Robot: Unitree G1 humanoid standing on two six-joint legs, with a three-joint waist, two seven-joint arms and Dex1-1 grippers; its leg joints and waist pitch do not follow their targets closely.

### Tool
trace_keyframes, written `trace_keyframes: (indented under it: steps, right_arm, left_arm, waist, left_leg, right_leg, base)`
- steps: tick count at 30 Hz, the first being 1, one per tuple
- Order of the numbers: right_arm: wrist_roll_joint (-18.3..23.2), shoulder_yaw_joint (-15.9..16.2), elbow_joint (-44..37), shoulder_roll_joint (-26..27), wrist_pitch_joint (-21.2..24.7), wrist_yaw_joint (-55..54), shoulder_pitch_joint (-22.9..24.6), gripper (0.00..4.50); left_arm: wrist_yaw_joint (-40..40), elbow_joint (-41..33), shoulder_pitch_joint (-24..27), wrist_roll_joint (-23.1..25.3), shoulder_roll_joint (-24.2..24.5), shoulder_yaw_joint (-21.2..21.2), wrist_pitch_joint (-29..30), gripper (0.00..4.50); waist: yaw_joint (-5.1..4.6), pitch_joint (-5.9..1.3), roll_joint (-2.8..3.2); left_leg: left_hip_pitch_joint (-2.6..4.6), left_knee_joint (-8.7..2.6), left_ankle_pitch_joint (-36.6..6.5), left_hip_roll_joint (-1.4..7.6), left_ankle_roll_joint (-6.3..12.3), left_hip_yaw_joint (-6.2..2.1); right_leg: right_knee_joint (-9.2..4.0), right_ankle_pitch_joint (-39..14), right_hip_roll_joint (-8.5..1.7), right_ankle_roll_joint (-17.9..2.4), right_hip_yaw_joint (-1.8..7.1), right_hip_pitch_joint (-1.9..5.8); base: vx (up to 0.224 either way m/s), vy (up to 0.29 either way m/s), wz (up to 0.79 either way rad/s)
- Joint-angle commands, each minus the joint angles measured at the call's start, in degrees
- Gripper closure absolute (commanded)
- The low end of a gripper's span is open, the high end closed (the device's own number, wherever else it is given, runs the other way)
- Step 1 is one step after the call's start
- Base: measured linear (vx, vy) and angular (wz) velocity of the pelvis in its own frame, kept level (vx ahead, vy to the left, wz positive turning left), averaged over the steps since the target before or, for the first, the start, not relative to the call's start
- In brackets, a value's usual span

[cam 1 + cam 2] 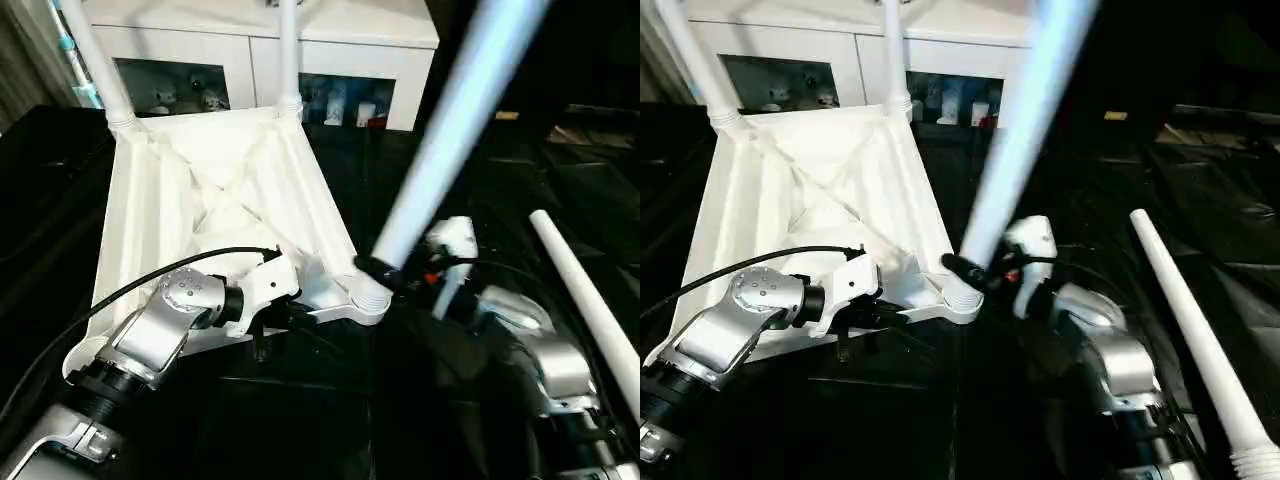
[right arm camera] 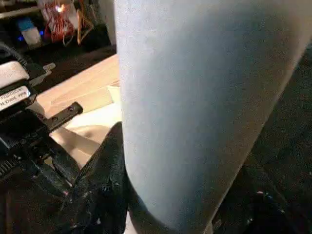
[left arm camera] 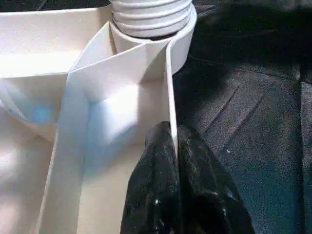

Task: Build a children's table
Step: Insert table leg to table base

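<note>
The left gripper (image 3: 173, 146) pinches the table top's (image 1: 170, 190) rim to steady it, while the right gripper (image 1: 385, 272) clamps the third leg (image 1: 450, 130), its foot meeting the corner socket (image 1: 368, 295) just beside the left gripper.

I see the top (image 1: 200, 190) lying underside up on the dark surface (image 1: 560, 180), two legs (image 1: 288, 60) standing in its far sockets; a third leg (image 1: 455, 125) tilts from the near right socket (image 1: 368, 295); a fourth (image 1: 1195, 345) lies right; a cabinet (image 1: 300, 50) stands behind.
</note>
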Motion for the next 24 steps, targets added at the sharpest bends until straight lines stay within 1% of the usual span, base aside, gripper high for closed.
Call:
trace_keyframes:
  steps: [1, 2, 6, 8, 9, 10, 11, 12, 15, 17, 18, 21, 22, 23, 24]
  right_arm:
    - [-4.49, 0.83, 8.27, -2.72, 6.65, -2.07, 4.76, 2.66]
    - [-4.54, 0.75, 8.2, -2.95, 6.87, -1.84, 5.17, 2.66]
    - [-4.8, 0.89, 8.13, -3.22, 7.24, -1.51, 5.74, 2.66]
    - [-7.06, 3.3, 7.71, -4.09, 6.48, -0.88, 6.67, 2.66]
    - [-8.11, 4.47, 7.47, -4.43, 6.08, -0.6, 6.98, 2.66]
    - [-8.78, 5.12, 7.37, -4.61, 5.81, -0.52, 7.06, 2.66]
    - [-10.31, 6.81, 7.05, -5.16, 5.18, -0.25, 7.14, 2.66]
    - [-10.31, 6.81, 7.05, -5.16, 5.18, -0.25, 7.14, 2.66]
    - [-12.03, 9.46, 6.6, -6.3, 4.57, -0.23, 6.73, 2.66]
    - [-13.29, 10.95, 6.88, -6.84, 4.2, -0.1, 6.22, 2.66]
    - [-13.49, 11.15, 6.98, -6.88, 4.16, -0.07, 6.12, 2.66]
    - [-14.63, 12.68, 8.43, -6.81, 4.29, 0.17, 5.12, 2.66]
    - [-14.77, 13.18, 9.05, -6.68, 4.63, 0.12, 4.65, 2.66]
    - [-15.05, 13.78, 9.68, -6.56, 4.94, 0.14, 4.17, 2.66]
    - [-15.37, 14.52, 10.38, -6.45, 5.29, 0.25, 3.66, 2.66]
  left_arm:
    - [-2.46, -0.64, 0.94, 0.78, 1.07, -1.17, 0.15, 4.5]
    - [-2.5, -0.56, 0.93, 0.8, 1.05, -1.18, 0.1, 4.5]
    - [-2.56, -0.38, 0.82, 0.84, 0.98, -1.2, 0.02, 4.5]
    - [-2.7, -0.08, 0.55, 0.91, 1.0, -1.24, -0.09, 4.5]
    - [-2.74, 0.06, 0.43, 0.99, 1.05, -1.28, -0.18, 4.5]
    - [-2.75, 0.12, 0.38, 1.03, 1.07, -1.29, -0.23, 4.5]
    - [-2.76, 0.2, 0.31, 1.09, 1.14, -1.32, -0.3, 4.5]
    - [-2.76, 0.2, 0.31, 1.09, 1.14, -1.32, -0.3, 4.5]
    - [-2.79, 0.12, 0.25, 1.16, 1.36, -1.4, -0.2, 4.5]
    - [-2.86, 0.1, 0.19, 1.21, 1.47, -1.44, -0.12, 4.5]
    - [-2.87, 0.11, 0.18, 1.21, 1.47, -1.44, -0.11, 4.5]
    - [-2.97, 0.1, 0.13, 1.18, 1.49, -1.51, -0.02, 4.5]
    - [-3.01, 0.09, 0.12, 1.16, 1.5, -1.54, -0.01, 4.5]
    - [-3.05, 0.08, 0.11, 1.14, 1.52, -1.56, 0.0, 4.5]
    - [-3.07, 0.08, 0.1, 1.14, 1.54, -1.58, 0.03, 4.5]
  waist:
    - [0.17, -1.32, 0.72]
    - [0.17, -1.4, 0.81]
    - [0.28, -1.45, 0.84]
    - [0.33, -1.51, 0.84]
    - [0.34, -1.43, 0.84]
    - [0.34, -1.51, 0.81]
    - [0.35, -1.53, 0.77]
    - [0.4, -1.53, 0.91]
    - [0.44, -1.34, 0.97]
    - [0.45, -1.23, 0.86]
    - [0.41, -1.23, 0.78]
    - [0.38, -0.98, 0.76]
    - [0.36, -0.91, 0.77]
    - [0.37, -0.92, 0.77]
    - [0.21, -0.78, 0.76]
  left_leg:
    - [0.06, -4.89, -17.52, 5.81, 0.49, -2.76]
    - [-0.01, -4.83, -17.17, 5.78, 0.69, -2.73]
    - [0.04, -4.81, -17.39, 5.83, 0.73, -2.74]
    - [0.1, -4.78, -16.93, 5.82, 0.74, -2.7]
    - [0.1, -4.82, -16.99, 5.82, 0.73, -2.69]
    - [0.11, -4.74, -16.76, 5.77, 0.78, -2.65]
    - [0.07, -4.69, -16.69, 5.72, 0.83, -2.63]
    - [0.11, -4.75, -16.71, 5.79, 0.73, -2.67]
    - [0.22, -4.88, -17.64, 5.83, 0.4, -2.71]
    - [0.21, -4.91, -18.66, 5.78, 0.31, -2.76]
    - [0.19, -4.9, -18.84, 5.75, 0.33, -2.78]
    - [0.27, -5.07, -20.07, 5.74, 0.23, -2.9]
    - [0.47, -5.13, -21.41, 5.77, -0.06, -3.03]
    - [0.52, -5.14, -21.62, 5.79, -0.13, -3.07]
    - [0.45, -5.23, -22.6, 5.79, -0.39, -3.23]
  right_leg:
    - [-4.53, -13.87, -5.58, -12.88, 3.42, 0.51]
    - [-4.48, -13.69, -5.62, -13.2, 3.38, 0.63]
    - [-4.57, -15.04, -5.7, -13.2, 3.36, 0.66]
    - [-4.49, -14.04, -5.56, -13.2, 3.29, 0.71]
    - [-4.5, -14.03, -5.53, -13.17, 3.28, 0.71]
    - [-4.44, -13.72, -5.54, -13.19, 3.29, 0.76]
    - [-4.47, -13.84, -5.57, -13.14, 3.31, 0.77]
    - [-4.47, -14.0, -5.58, -13.05, 3.3, 0.78]
    - [-4.52, -14.15, -5.48, -12.74, 3.27, 0.68]
    - [-4.65, -15.51, -5.57, -12.56, 3.31, 0.67]
    - [-4.69, -16.01, -5.58, -12.45, 3.33, 0.71]
    - [-4.96, -19.29, -5.62, -11.74, 3.38, 0.54]
    - [-5.2, -22.31, -5.73, -11.08, 3.46, 0.37]
    - [-5.29, -22.98, -5.76, -10.87, 3.5, 0.32]
    - [-5.36, -24.84, -5.78, -10.48, 3.5, 0.22]
  base:
    - [0.0, 0.0, 0.0]
    - [0.0, 0.0, 0.0]
    - [0.0, 0.0, 0.0]
    - [0.0, 0.0, 0.0]
    - [0.0, 0.0, 0.0]
    - [0.0, 0.0, 0.0]
    - [0.0, 0.0, 0.0]
    - [0.0, 0.0, 0.0]
    - [0.0, 0.0, 0.0]
    - [0.0, 0.0, 0.0]
    - [0.0, 0.0, 0.0]
    - [0.0, 0.0, 0.0]
    - [0.0, 0.0, 0.0]
    - [0.0, 0.0, 0.0]
    - [0.0, 0.0, 0.0]
